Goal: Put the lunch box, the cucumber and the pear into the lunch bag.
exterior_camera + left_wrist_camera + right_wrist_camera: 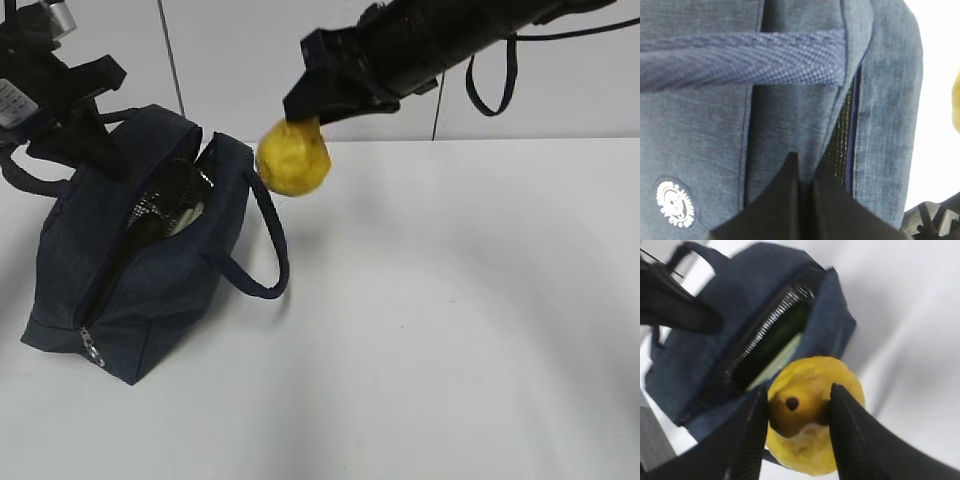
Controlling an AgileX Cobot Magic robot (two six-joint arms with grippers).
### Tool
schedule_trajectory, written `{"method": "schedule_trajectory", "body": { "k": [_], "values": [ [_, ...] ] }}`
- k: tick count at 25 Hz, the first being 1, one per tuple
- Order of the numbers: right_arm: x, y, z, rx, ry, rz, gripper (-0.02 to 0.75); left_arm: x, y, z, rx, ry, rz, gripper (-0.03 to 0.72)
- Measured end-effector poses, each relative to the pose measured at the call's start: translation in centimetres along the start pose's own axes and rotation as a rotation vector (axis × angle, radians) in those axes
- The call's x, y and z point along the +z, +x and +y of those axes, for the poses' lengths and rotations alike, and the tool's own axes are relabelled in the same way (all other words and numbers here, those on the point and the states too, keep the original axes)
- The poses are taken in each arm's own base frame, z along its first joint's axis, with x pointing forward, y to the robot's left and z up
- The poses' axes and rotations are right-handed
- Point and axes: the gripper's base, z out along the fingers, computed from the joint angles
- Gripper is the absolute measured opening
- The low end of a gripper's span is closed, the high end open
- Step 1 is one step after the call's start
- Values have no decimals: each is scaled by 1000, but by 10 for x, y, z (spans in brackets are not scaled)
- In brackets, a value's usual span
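Observation:
The dark navy lunch bag [150, 290] stands at the table's left with its top zipper open. Inside it, in the right wrist view, lie the dark green cucumber [772, 340] and the lunch box [777, 362], of which only a pale green strip shows. My left gripper [105, 150] is shut on the fabric of the bag's far top edge [804, 165]. My right gripper [799, 390] holds the yellow pear [810, 372] by its neck end. The pear [293, 158] hangs in the air just right of the bag's opening, above its near handle [270, 250].
White table [460, 320] stretches to the right and front of the bag. The zipper's ring pull [92, 348] hangs at the bag's near end. A round white logo [674, 202] sits on the bag's side. A black cable loop [490, 85] dangles from the right arm.

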Motion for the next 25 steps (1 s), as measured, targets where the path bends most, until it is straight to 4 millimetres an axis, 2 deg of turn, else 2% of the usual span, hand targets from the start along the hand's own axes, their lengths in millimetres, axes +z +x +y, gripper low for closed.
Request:
{"method": "schedule_trajectory", "body": {
  "k": [4,6,12,17,20,23,25],
  "values": [
    [7,-8,15,22,-122,-78,290,0,0,-1,-4,10,-2,1],
    [20,-6,17,45,-166,-80,290,0,0,-1,-4,10,-2,1],
    [76,11,15,127,-280,-61,290,0,0,-1,-4,12,-2,1],
    [106,22,14,173,-323,-46,306,0,0,-1,-5,13,-3,1],
    [112,24,12,168,-325,-46,399,0,0,-1,-6,14,-3,1],
    [111,20,12,157,-327,-59,525,0,0,-1,-7,16,-4,1],
    [108,17,9,147,-325,-66,563,0,0,-1,-7,16,-4,1]
  ]
}}
